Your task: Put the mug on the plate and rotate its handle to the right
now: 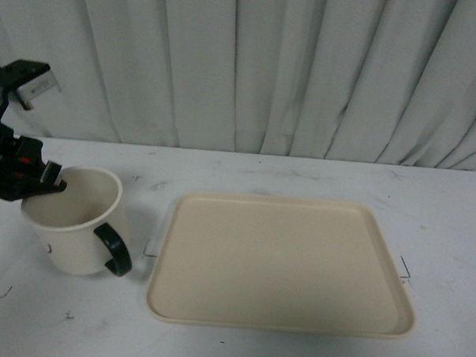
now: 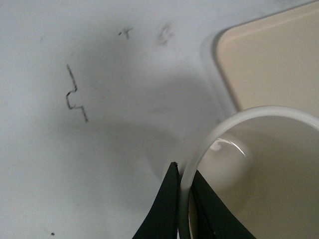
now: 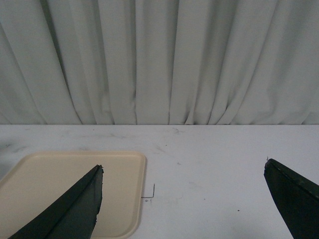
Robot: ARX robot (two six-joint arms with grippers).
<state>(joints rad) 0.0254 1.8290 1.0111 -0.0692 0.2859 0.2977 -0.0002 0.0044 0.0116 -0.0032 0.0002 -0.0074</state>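
On the near part of the white table [image 1: 238,348] the plate [image 1: 282,263] lies flat and bare, and just to its left, apart from its rim, the mug [image 1: 74,223] stands upright on the tabletop, so it is not yet on the plate. The handle [image 1: 114,249] points toward the camera and a little to the right. This leaves the mug's far-left rim free, and there the left gripper [image 1: 55,180] takes hold. In the left wrist view its black fingers [image 2: 162,209] straddle the thin wall, one inside and one outside, pinching the rim. Such a grip, away from the loop, looks chosen so the mug can be lifted across and then turned without the handle fouling the jaws. Thin pen corners [image 1: 406,269] beside the plate seem to mark its intended spot, and a zigzag pen stroke [image 2: 75,97] shows nearer the mug. None of these forms a word. A small dark print [image 1: 50,248] low on the mug cannot be read, nor can the white tag [image 1: 41,84] on the left arm. The right gripper [image 3: 180,168] hangs spread wide and empty above the table, near the plate's right end. A pale pleated curtain [image 1: 290,70] closes off the back.
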